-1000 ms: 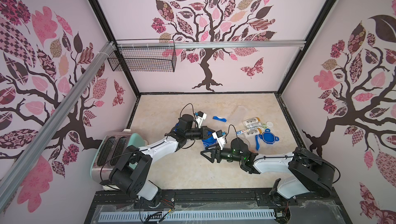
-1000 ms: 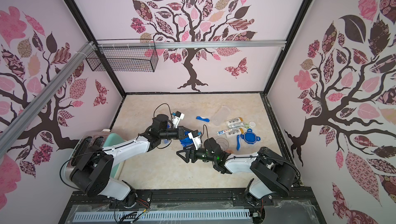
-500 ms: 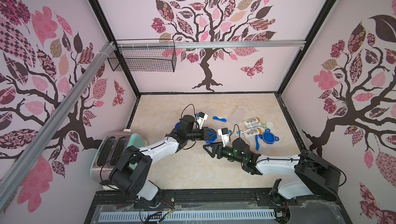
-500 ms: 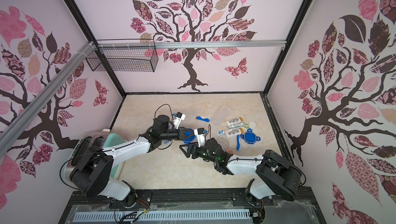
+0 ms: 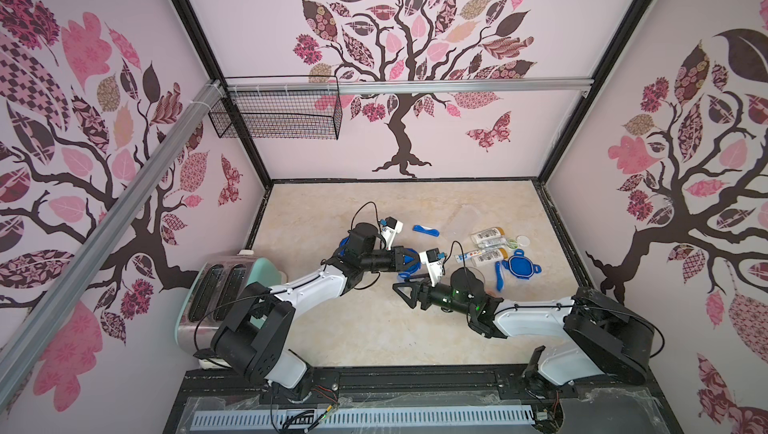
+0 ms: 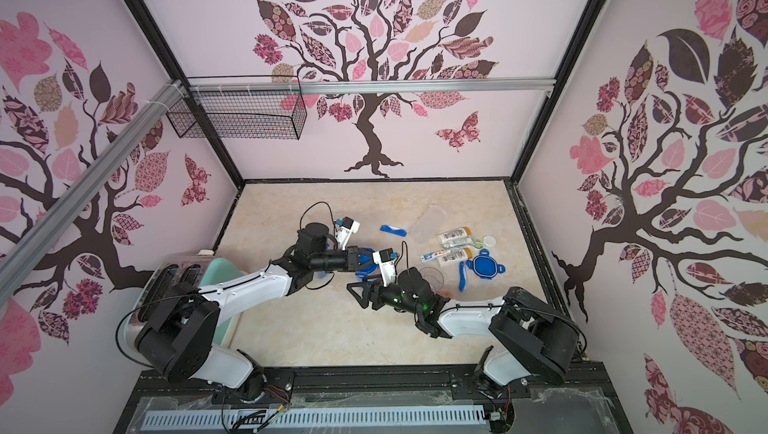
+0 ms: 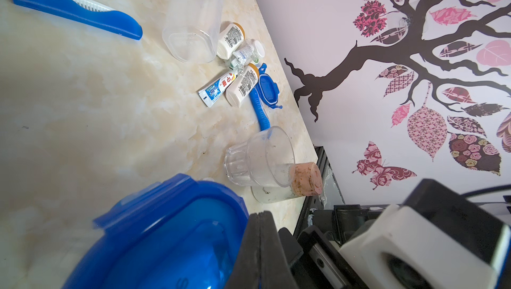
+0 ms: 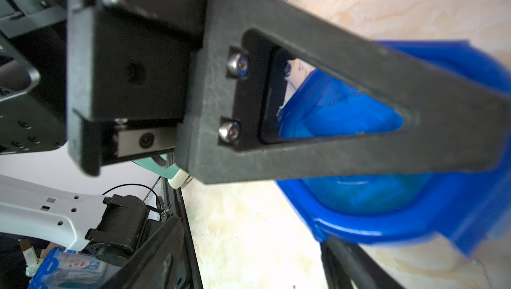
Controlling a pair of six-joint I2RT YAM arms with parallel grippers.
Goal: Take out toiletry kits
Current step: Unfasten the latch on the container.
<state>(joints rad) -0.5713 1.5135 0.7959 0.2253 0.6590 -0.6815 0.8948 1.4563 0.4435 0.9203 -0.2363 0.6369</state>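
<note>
Blue clip lid (image 7: 154,235) is being pinched at its rim by the closed left gripper (image 7: 258,215), mid-frame, risking slippage; right gripper (image 5: 403,297) is being held agape, empty.

Blue lid (image 7: 166,232); blue-white toothbrush (image 7: 74,8); tan-capped white bottle (image 7: 231,40); beige marbled tabletop (image 7: 96,94); pink leaf-patterned walls (image 5: 270,16).

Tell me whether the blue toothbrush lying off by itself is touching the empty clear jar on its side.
Apart. The left wrist view shows bare table between the toothbrush and the clear jar.
</note>
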